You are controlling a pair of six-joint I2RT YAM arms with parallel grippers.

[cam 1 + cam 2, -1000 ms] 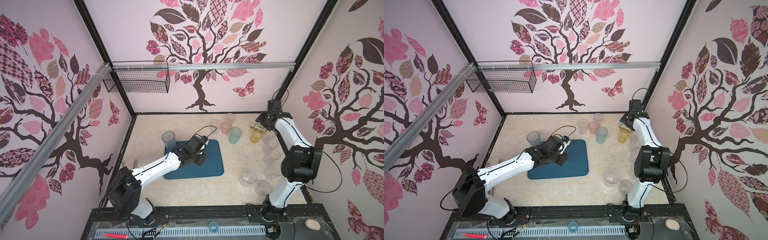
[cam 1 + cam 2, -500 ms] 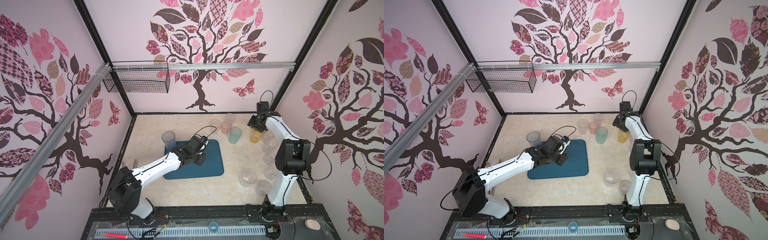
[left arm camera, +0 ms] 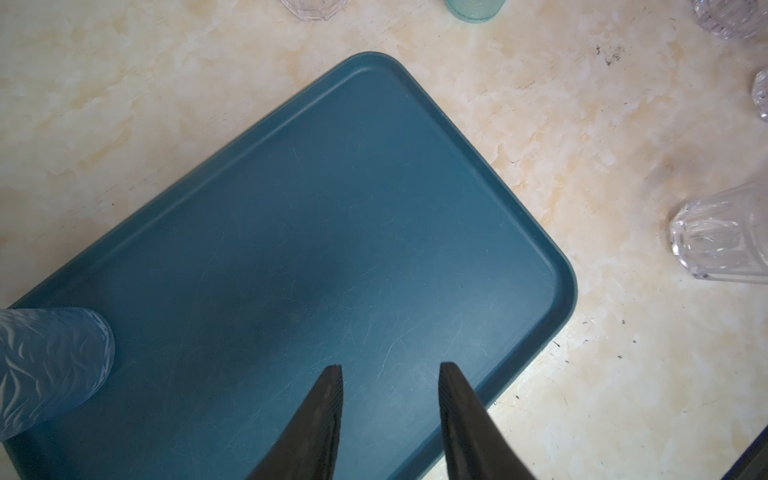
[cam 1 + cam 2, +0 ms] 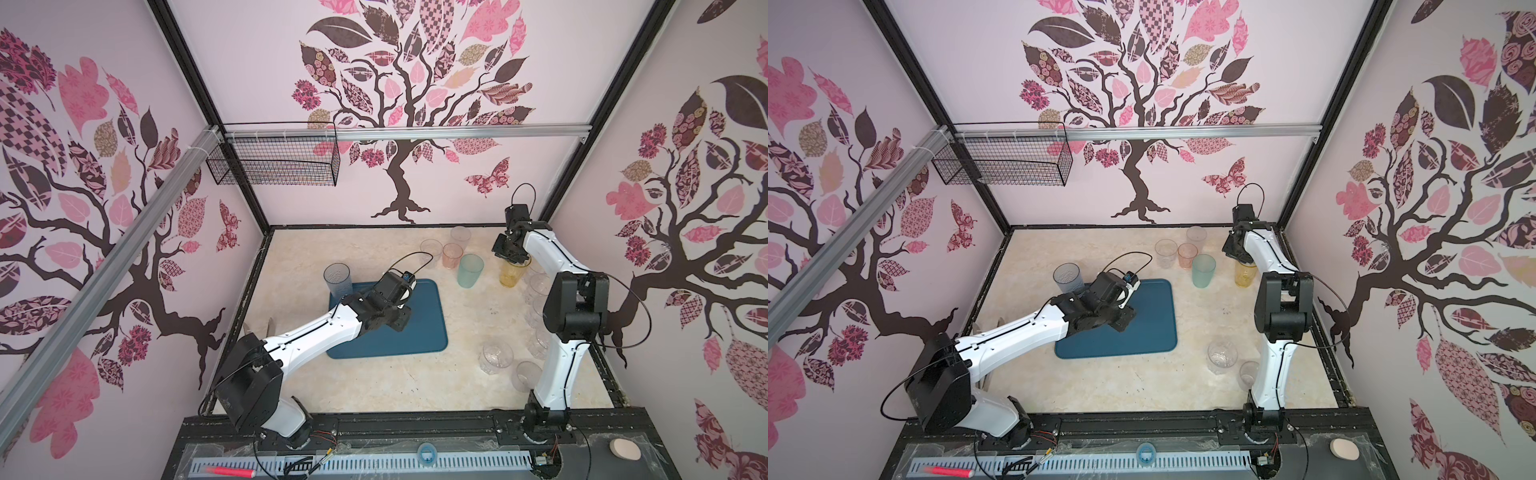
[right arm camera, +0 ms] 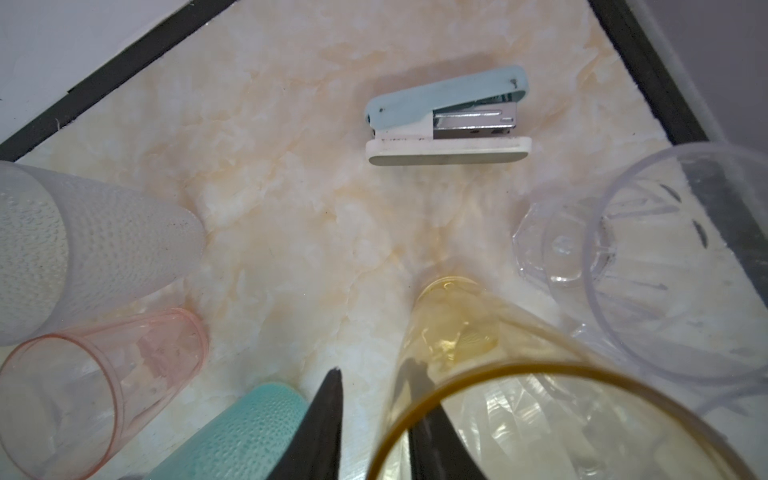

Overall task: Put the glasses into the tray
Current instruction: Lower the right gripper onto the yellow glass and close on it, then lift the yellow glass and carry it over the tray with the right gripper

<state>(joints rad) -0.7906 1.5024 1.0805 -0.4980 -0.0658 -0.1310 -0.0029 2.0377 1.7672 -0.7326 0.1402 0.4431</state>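
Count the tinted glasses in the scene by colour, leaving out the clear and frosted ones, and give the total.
Blue-grey glass: 1
Pink glass: 1
Teal glass: 1
Yellow glass: 1
Total: 4

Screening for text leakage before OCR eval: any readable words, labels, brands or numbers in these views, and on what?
No text is readable in any view.
stapler: no brand or marking shows on its blue top or white base.
tray: plain, only scratches.
yellow glass and the glasses around it: no print.
red pen-like object on the front ledge: too small to tell if it carries print.
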